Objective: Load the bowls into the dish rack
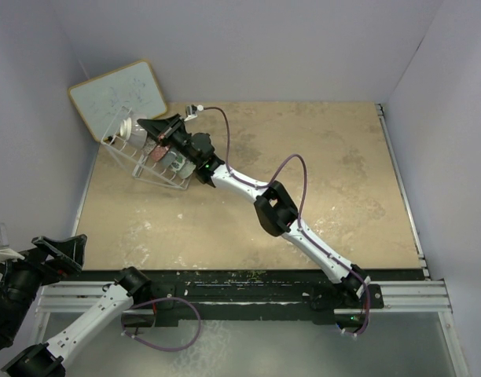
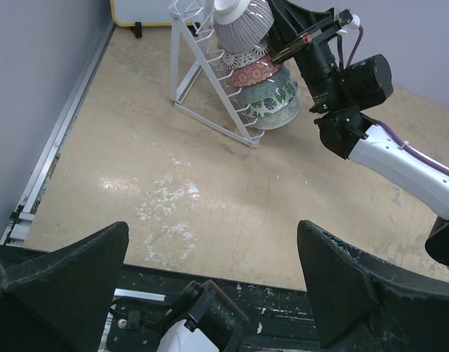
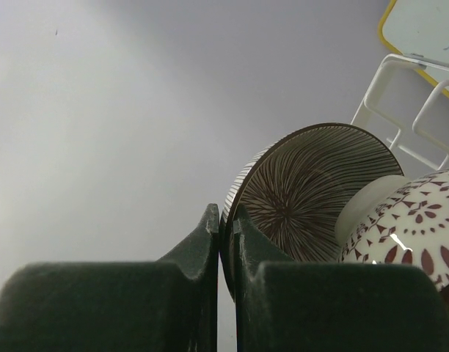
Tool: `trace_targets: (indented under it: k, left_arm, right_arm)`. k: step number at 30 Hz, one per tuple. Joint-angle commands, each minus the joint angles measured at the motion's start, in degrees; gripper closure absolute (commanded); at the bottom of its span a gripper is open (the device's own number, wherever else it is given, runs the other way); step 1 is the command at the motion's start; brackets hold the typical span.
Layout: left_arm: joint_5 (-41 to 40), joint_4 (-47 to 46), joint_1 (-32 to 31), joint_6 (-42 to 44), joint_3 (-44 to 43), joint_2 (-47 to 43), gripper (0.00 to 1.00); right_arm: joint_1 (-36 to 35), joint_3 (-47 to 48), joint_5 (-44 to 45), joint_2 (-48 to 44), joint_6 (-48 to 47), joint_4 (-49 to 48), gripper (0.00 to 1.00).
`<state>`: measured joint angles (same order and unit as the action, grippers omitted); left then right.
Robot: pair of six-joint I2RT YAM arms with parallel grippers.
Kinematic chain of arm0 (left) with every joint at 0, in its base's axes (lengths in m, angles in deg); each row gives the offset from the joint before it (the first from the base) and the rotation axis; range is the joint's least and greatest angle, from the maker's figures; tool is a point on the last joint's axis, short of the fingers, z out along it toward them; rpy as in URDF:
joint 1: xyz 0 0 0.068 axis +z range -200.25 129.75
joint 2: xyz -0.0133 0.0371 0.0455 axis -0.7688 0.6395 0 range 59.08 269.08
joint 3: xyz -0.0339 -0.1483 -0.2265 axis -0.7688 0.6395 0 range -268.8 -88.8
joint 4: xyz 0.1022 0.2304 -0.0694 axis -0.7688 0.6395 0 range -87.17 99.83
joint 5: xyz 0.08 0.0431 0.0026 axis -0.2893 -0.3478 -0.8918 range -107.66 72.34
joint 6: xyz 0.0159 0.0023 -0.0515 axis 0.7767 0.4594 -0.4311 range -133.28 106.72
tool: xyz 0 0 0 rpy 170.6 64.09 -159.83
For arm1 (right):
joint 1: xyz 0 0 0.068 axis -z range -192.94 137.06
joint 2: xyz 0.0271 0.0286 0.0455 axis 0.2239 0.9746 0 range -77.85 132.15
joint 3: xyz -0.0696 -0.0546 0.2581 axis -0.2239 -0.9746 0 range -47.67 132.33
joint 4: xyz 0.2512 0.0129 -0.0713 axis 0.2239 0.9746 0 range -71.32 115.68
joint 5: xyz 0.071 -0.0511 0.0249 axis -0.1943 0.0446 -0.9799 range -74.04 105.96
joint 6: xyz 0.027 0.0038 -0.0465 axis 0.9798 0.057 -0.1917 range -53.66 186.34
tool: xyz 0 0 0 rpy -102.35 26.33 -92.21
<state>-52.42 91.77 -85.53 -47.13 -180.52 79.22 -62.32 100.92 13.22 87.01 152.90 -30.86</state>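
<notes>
The white wire dish rack (image 1: 138, 163) stands at the table's far left, tilted, with several bowls stacked in a row in it (image 2: 272, 95). My right gripper (image 1: 156, 126) reaches over the rack's top end and is shut on the rim of a dark radial-striped bowl (image 3: 305, 194), which sits at the top of the row (image 2: 243, 18). In the right wrist view the rim runs between my right gripper's (image 3: 227, 220) jaws, and a red-patterned bowl (image 3: 415, 227) lies just behind. My left gripper (image 2: 210, 235) is open and empty, high near the table's front left edge (image 1: 61, 251).
A wood-framed whiteboard (image 1: 119, 96) leans at the back left behind the rack. The grey left wall runs close beside the rack. A black rail (image 1: 248, 276) borders the table's front edge. The right arm (image 1: 276, 208) stretches diagonally across the table.
</notes>
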Motion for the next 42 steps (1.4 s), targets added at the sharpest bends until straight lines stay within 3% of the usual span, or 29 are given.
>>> trace_targets:
  k: [1,24,33,42]
  left_arm:
    - [-0.64,-0.37,-0.27,0.37,0.10,-0.14,0.01]
    - [-0.83,-0.40,-0.39,0.86,-0.39,0.32,0.01]
    - [-1.27,-0.35,-0.55,1.07,-0.47,0.31,0.01]
    - [-1.52,-0.29,-0.70,0.85,-0.87,0.30,0.01]
  right_arm:
    - [0.29,3.37,4.47,-0.74,1.35,-3.17,0.99]
    - [-2.12,0.68,15.64,-3.00,5.97,2.74,1.00]
    - [-2.37,-3.25,16.43,-5.14,6.53,3.61,0.79]
    - [-2.40,-10.07,16.44,-9.73,6.14,4.21,0.64]
